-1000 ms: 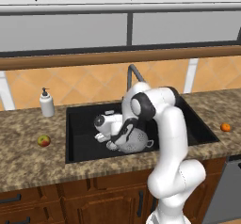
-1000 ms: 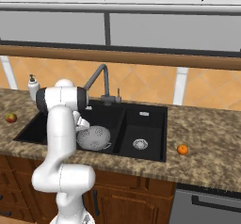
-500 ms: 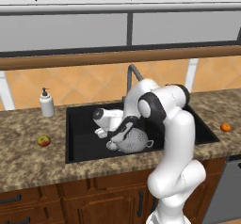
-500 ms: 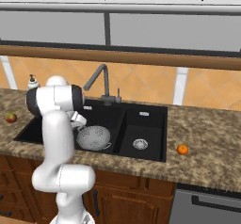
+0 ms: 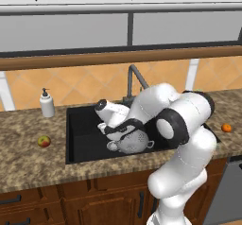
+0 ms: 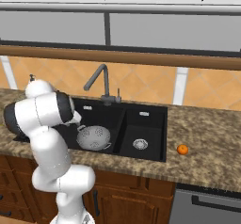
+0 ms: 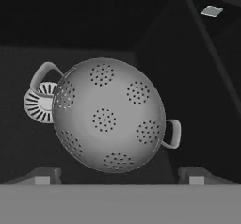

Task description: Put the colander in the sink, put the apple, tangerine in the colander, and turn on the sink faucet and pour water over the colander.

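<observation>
Lying in the large bowl of the matte black rectangular double-basin sink [image 6: 123,124], the grey metal colander [image 7: 109,120] shows a smooth rounded surface dotted with clusters of small holes and two small loop handles on opposite sides; in the hand view it partly covers the silver round slotted drain [image 7: 37,102] beside one handle, and whether it sits upright or tipped over cannot be told for sure. The robot's two-finger gripper [image 7: 117,175] hangs just above it, its two dark tips spread wide apart at either side of the bowl, holding nothing and clear of the metal. The white arm with dark joints [image 5: 182,125] bends low over the basin in front of the dark grey metal faucet with its tall angular bent spout [image 6: 98,80]. The smaller bowl has its own silver round drain [image 6: 140,144]. Around the sink runs a speckled brown granite counter [image 6: 207,138]. On it, well to the left of the basin, rests the small round red and yellow-green apple [image 5: 44,141], with a white soap pump bottle [image 5: 46,104] behind it; well to the right lies the small, evenly bright orange tangerine [image 6: 182,149]. An orange tiled backsplash [image 6: 141,84] rises behind the counter.
</observation>
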